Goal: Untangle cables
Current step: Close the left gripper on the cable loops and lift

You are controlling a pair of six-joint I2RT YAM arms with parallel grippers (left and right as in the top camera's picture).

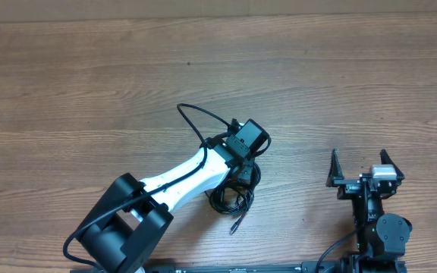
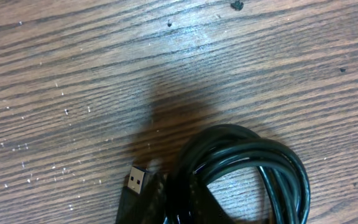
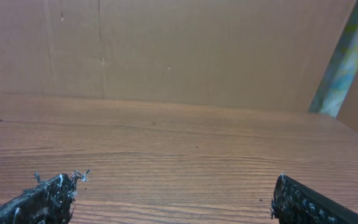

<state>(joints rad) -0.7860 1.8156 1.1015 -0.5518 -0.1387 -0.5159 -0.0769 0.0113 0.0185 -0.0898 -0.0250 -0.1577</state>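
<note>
Lower centre of the overhead frame: the cables [image 1: 232, 199] are bunched in one loose coil on the table [image 1: 89, 91], with a USB plug [image 2: 137, 180] lying free beside it. The left gripper [image 1: 243, 161] is positioned directly over the coil, presumably for a grasp; its jaws are nearly closed. The right gripper [image 1: 361, 165] is parked lower right, jaws wide, well apart.

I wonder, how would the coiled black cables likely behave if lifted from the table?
The cables look thin and loosely looped, so they would probably droop rather than hold shape. Their loops overlap, so lifting one strand likely drags the others along. The USB plug lies free and may dangle.
</note>
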